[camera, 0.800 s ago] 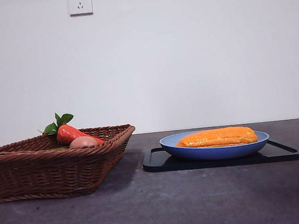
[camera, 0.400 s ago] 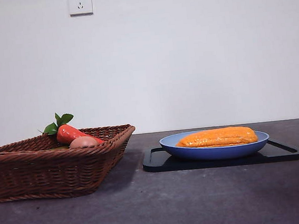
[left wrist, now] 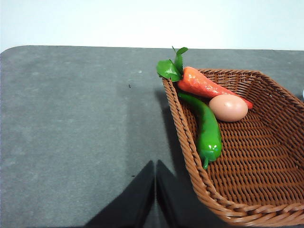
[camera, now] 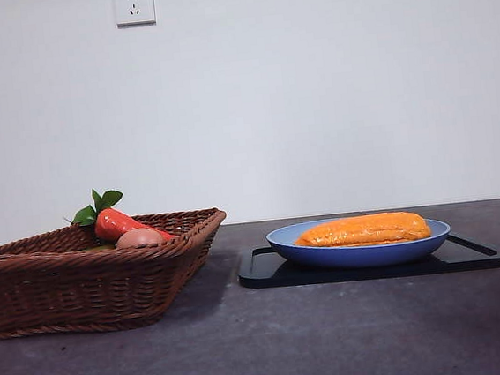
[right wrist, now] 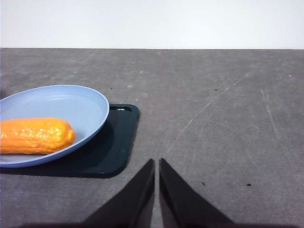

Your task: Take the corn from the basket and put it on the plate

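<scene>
The orange-yellow corn (camera: pixel 365 230) lies lengthwise on the light-blue plate (camera: pixel 360 253); its end shows in the right wrist view too, corn (right wrist: pixel 35 135) on plate (right wrist: pixel 71 102). The brown wicker basket (camera: pixel 82 279) stands to the left of the plate, basket (left wrist: pixel 256 185). My left gripper (left wrist: pixel 155 167) is shut over bare table beside the basket's near corner. My right gripper (right wrist: pixel 156 165) is shut over bare table, off to the side of the plate. Neither arm appears in the front view.
A flat black tray (camera: pixel 373 266) lies under the plate. In the basket lie a red-orange carrot (left wrist: pixel 209 86) with green leaves, a green pepper (left wrist: pixel 207 128) and a pinkish-brown egg (left wrist: pixel 228 108). A wall socket (camera: pixel 134 4) is on the white wall behind.
</scene>
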{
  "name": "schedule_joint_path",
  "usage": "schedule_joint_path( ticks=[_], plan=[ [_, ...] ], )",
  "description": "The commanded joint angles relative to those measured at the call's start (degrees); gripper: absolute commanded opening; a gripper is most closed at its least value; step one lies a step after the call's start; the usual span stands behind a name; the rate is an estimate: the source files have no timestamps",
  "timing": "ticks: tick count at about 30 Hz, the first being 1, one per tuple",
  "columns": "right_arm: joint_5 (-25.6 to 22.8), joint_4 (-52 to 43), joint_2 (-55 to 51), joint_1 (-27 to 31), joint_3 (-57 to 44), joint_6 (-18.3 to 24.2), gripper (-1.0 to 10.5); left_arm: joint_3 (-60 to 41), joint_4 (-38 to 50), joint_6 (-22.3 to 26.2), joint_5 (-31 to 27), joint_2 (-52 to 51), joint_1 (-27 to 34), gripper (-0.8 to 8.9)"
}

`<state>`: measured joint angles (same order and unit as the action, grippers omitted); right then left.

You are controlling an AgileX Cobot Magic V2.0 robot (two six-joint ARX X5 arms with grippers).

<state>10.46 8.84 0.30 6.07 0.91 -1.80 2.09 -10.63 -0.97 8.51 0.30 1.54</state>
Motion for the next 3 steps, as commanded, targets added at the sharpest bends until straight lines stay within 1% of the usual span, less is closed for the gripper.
schedule_joint_path(
  ticks=[1, 3],
  plan=[
    [-0.07, -0.24, -0.09, 0.11, -0.26, -0.57, 0.0, -1.22, -0.94, -0.13, 0.04, -0.13, 0.04, 0.06],
    [-0.07, -0.24, -0.09, 0.11, -0.26, -0.57, 0.0, -1.22, -0.94, -0.13, 0.04, -0.13, 0.04, 0.06]
  ],
)
